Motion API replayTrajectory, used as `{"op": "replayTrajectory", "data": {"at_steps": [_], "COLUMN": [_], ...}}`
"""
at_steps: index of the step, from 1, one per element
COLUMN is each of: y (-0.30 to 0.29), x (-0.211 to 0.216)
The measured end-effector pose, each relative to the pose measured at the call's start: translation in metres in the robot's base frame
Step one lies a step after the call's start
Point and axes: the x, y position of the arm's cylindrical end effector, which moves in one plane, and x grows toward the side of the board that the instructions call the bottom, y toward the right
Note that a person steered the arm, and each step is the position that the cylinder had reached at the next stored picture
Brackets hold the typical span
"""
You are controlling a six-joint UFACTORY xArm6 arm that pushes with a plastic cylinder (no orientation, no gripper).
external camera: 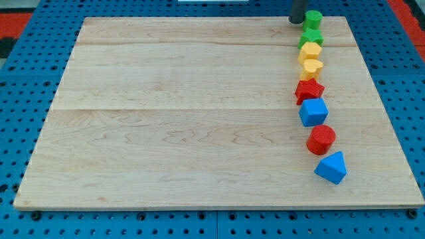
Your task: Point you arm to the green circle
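- the rod is seen entering from the view's top edge, and my tip (296,21) is set down at the far edge of the wooden surface (179,113), just to the view's left of the green circle (313,18).
- whether my tip touches the green circle cannot be told; the two are at least very close.
- no hand is carried by this arm, so nothing is clamped or held; only a bare rod end is shown.
- the green circle is found at the view's top right, as the topmost block of a column running down the right side.
- directly below it, in order, are placed a green star-like block (310,36), a yellow block (310,51), a second yellow block (311,67), a red star (309,90), a blue block (313,112), a red cylinder (321,139) and a blue triangular block (331,167).
- the upper blocks are packed closely, touching or nearly so; the lower three are set slightly apart.
- the surface is laid on a blue perforated board (26,73).
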Motion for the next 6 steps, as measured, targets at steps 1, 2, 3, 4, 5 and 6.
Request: {"op": "replayTrajectory", "data": {"at_steps": [1, 2, 3, 4, 5, 6], "y": [0.0, 0.001, 0.001, 0.0, -0.012, -0.011], "x": [0.0, 0.0, 0.0, 0.007, -0.009, -0.01]}}
